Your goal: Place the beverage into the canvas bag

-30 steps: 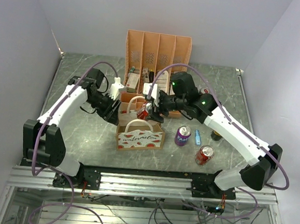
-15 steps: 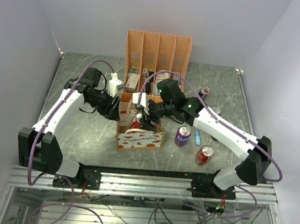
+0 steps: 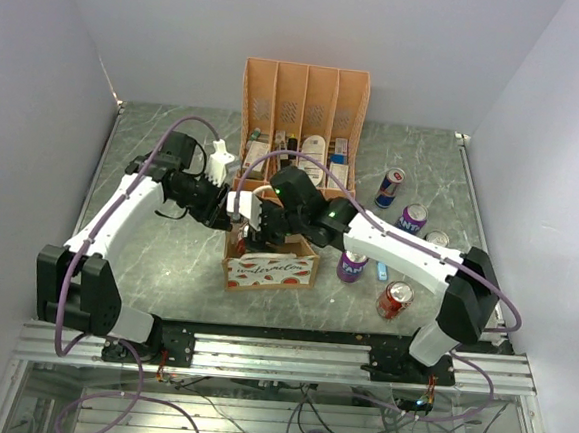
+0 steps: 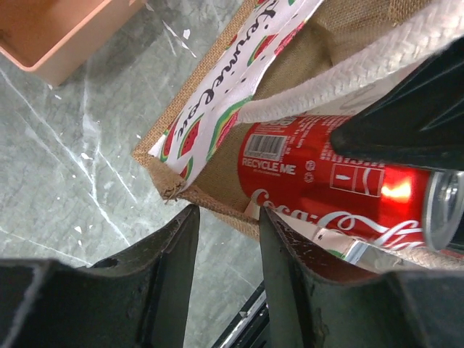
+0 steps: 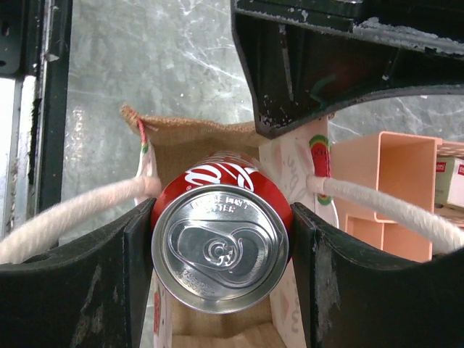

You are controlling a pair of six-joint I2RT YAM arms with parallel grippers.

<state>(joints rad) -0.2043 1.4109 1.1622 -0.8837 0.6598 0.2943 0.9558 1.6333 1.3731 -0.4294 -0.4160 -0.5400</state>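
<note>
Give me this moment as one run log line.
step: insert | right gripper: shut on cola can | cola can: at canvas bag mouth, not released | left gripper: open beside bag corner
</note>
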